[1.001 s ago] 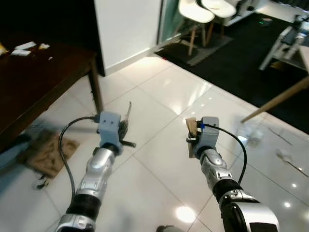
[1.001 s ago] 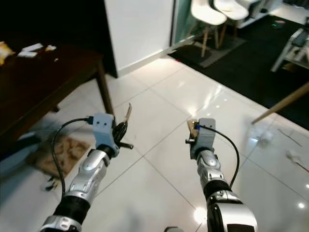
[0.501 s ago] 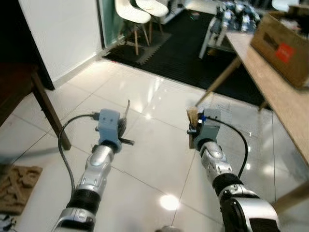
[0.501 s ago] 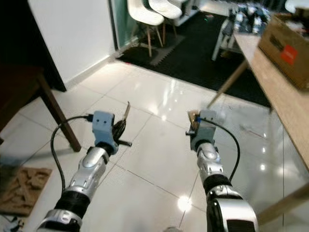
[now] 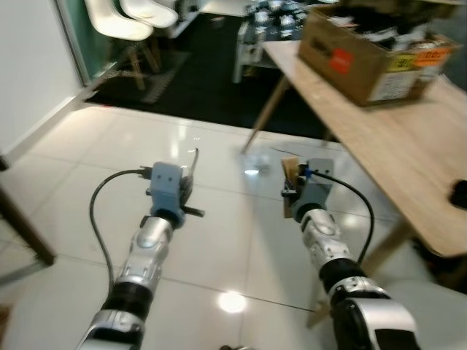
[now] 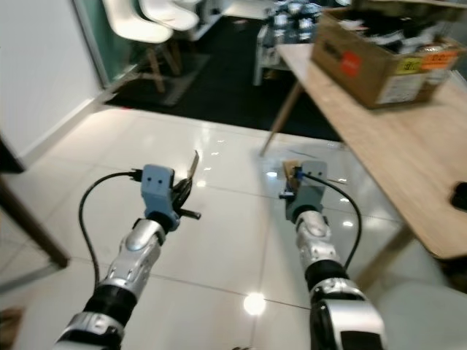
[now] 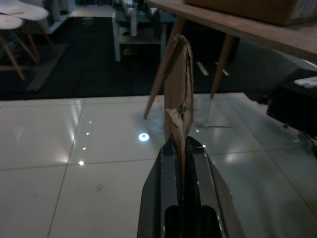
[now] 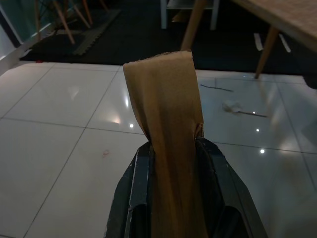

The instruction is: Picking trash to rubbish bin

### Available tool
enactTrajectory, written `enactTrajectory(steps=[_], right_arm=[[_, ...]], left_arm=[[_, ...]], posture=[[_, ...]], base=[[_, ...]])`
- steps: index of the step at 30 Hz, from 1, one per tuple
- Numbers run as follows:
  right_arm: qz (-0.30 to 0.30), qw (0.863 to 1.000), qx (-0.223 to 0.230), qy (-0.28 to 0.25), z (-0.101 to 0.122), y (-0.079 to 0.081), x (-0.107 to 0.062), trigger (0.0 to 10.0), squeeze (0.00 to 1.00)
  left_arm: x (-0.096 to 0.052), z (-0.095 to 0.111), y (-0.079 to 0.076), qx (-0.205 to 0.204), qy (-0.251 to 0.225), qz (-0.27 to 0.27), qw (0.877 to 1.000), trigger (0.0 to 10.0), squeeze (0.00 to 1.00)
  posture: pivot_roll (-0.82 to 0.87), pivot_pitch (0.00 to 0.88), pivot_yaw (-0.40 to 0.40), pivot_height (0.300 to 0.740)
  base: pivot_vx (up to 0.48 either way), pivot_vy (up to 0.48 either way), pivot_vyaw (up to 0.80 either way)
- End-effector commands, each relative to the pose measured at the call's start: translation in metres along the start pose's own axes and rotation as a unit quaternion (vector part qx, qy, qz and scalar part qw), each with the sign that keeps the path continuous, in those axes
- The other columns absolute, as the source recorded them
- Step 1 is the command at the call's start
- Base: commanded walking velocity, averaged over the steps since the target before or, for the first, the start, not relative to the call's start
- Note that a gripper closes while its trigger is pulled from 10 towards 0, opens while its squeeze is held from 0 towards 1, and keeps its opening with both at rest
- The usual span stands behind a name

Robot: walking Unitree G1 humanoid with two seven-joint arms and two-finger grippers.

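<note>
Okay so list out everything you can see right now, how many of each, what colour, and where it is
Cardboard strip: 1, brown, upright, clamped in the left gripper.
Cardboard strip: 1, tan, clamped in the right gripper.
Wooden table: 1, light wood, on the robot's right.
Cardboard box: 1, brown with a red label, on the table's far end.
Chairs: 2, white with wooden legs, far left on the dark mat.
Floor scraps: a few small pale bits on the tiles near the table legs; too small to identify.
Floor: glossy white tiles.
Left gripper: 1, black fingers, held out over the floor.
Right gripper: 1, black fingers, held out beside the table.
</note>
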State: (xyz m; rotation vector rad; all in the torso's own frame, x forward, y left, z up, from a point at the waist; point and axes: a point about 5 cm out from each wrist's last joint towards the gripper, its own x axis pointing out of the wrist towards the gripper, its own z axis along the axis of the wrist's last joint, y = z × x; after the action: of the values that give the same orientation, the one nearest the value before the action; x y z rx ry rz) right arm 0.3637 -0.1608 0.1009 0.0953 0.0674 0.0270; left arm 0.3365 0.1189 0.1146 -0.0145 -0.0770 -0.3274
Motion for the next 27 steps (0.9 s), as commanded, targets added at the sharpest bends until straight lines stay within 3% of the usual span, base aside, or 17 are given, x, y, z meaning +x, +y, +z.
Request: enactTrajectory(steps=[1,7,11,18,27], right_arm=[[0.011,1.000,0.000,-0.019,0.005,0.004,0.000,10.0,0.00],[0.019,0.999,-0.002,-0.027,0.007,0.008,0.000,10.0,0.00],[0.031,0.999,-0.003,-0.030,0.007,0.010,-0.001,10.0,0.00],[0.069,0.996,0.009,-0.063,0.017,0.016,-0.003,10.0,0.00],[0.084,0.992,0.013,-0.095,0.036,0.017,-0.001,10.0,0.00]], left_arm=[[0.002,-0.001,-0.002,-0.005,0.003,0.001,1.000,10.0,0.00],[0.006,0.004,-0.003,0.000,-0.002,-0.001,1.000,10.0,0.00],[0.006,0.007,0.000,-0.006,-0.009,0.013,1.000,10.0,0.00],[-0.001,0.013,0.023,-0.009,-0.024,0.045,0.999,10.0,0.00],[0.003,0.028,0.026,-0.001,-0.049,0.046,0.998,10.0,0.00]], posture=[[0.01,0.072,-0.011,0.740],[0.00,0.074,-0.005,0.740],[0.00,0.075,-0.001,0.740],[-0.01,0.088,0.000,0.740],[0.00,0.089,-0.005,0.740]], base=[[0.000,-0.480,0.00],[0.000,-0.469,0.00],[0.000,0.000,0.00],[0.037,0.000,0.00],[0.290,0.000,0.00]])
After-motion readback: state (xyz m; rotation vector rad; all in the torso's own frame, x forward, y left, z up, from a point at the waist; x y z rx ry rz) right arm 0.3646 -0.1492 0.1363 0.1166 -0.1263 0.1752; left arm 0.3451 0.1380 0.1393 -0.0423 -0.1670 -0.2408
